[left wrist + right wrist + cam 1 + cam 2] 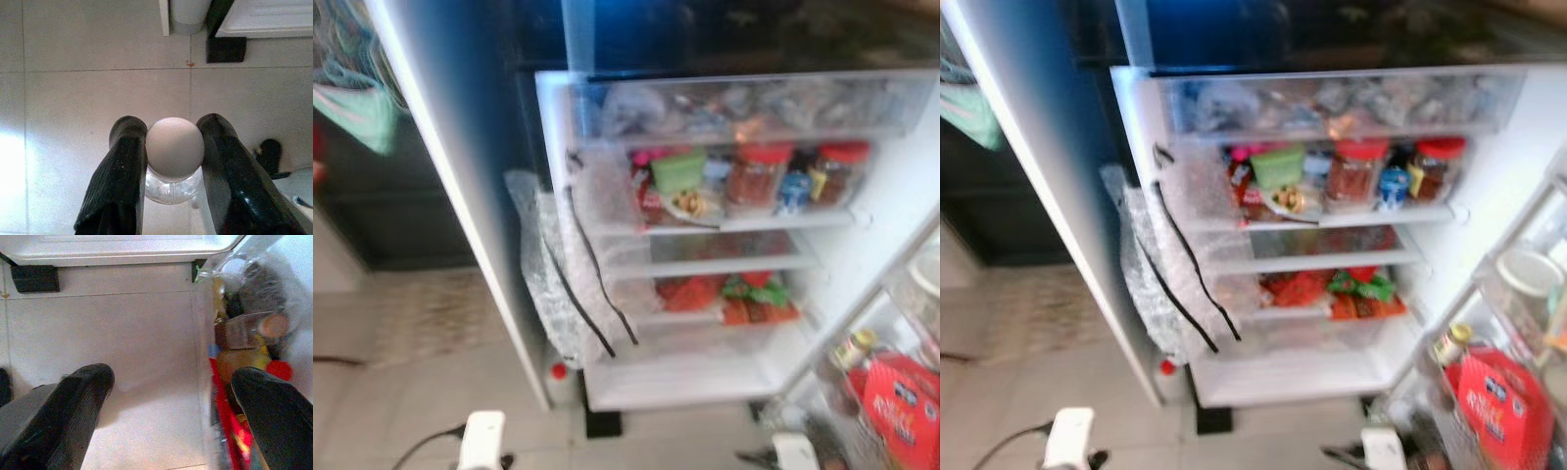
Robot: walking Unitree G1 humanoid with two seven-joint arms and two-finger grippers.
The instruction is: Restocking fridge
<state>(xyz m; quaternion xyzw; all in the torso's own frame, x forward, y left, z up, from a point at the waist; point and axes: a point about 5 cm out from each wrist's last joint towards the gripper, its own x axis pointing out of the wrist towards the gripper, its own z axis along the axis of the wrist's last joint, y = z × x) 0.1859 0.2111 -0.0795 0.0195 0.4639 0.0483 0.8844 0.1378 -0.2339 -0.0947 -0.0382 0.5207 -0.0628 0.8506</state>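
Clear bottle (pixel 174 161) clamped in left hand (pixel 171 166), cap toward camera.

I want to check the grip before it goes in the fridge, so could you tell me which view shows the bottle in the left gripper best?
The left wrist view: the clear bottle with its white cap sits between the left gripper fingers, seen end-on above the floor tiles. The eye views do not let me make it out.

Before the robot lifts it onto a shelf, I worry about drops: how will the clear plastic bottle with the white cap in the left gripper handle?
The clear plastic bottle with the white cap is probably light. The left gripper pinches just under the cap, so the smooth, round neck may slip or swivel. Laid down, it would likely roll.
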